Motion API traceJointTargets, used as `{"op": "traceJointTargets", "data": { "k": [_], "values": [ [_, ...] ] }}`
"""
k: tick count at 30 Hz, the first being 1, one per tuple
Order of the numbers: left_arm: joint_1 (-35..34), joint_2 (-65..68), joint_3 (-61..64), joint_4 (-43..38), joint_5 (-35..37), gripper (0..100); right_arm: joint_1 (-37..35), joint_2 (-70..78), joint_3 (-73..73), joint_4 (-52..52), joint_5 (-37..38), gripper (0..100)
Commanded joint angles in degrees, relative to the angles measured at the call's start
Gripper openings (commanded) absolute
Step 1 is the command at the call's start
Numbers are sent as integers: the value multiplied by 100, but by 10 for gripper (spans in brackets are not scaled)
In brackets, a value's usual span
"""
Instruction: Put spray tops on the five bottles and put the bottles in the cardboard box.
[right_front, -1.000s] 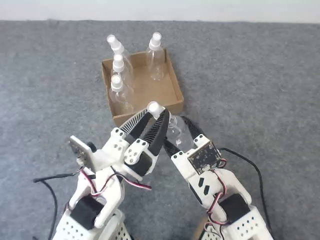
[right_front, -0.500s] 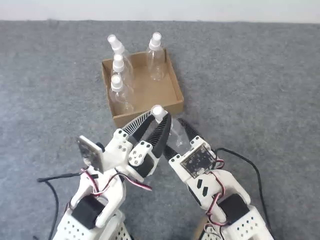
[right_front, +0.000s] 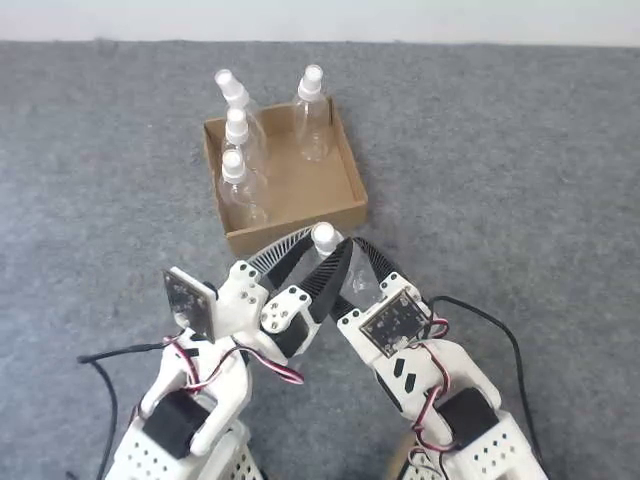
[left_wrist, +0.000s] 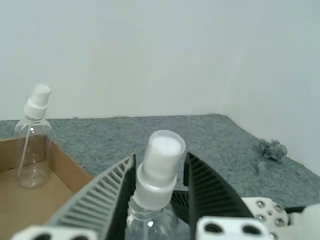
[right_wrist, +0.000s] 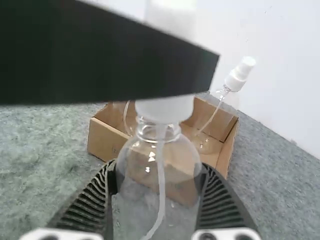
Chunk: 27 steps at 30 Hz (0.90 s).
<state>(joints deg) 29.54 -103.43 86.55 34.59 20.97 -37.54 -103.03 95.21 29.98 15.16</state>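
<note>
While the right pincer (right_wrist: 158, 175) is clenched round the belly of the fifth bottle (right_wrist: 150, 187), the left pincer (left_wrist: 160, 159) opens around its spray top (left_wrist: 161, 155). The top sits on the neck. Whether it is fully seated I cannot tell. The bottle is held tilted, top leaning towards the left pincer, between the two arms and just short of the near wall of the box (right_front: 352, 170). The box therefore lies straight ahead of both pincers, away from the arm bases. Four capped bottles (right_front: 240, 180) stand in it, three along one side and one at the far corner of the other, leaving bare cardboard near the front. As I judge it, the right arm is the one to carry: once the left lets go, the bottle must rise over the near wall and come down on that bare patch. The tabletop (right_front: 500, 180) is grey and felt-like, and a pale wall (left_wrist: 150, 50) stands behind.
</note>
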Motion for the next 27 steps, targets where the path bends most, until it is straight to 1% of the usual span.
{"op": "traceJointTargets", "data": {
  "k": [1,4,14,16,21,27],
  "values": [
    [0,-97,-787,703,-26,145,-31,-92,114,57,62,33],
    [0,-97,-1130,1073,-9,145,-31,-92,114,57,62,33],
    [-9,-105,-1059,870,0,140,-40,-92,114,57,62,33],
    [-9,-105,-1095,862,0,119,-40,-92,114,57,62,33],
    [-9,-105,-1235,853,0,12,-57,-92,114,57,62,33],
    [-9,-105,-1130,686,0,13,-57,-92,114,57,62,33]
  ]
}}
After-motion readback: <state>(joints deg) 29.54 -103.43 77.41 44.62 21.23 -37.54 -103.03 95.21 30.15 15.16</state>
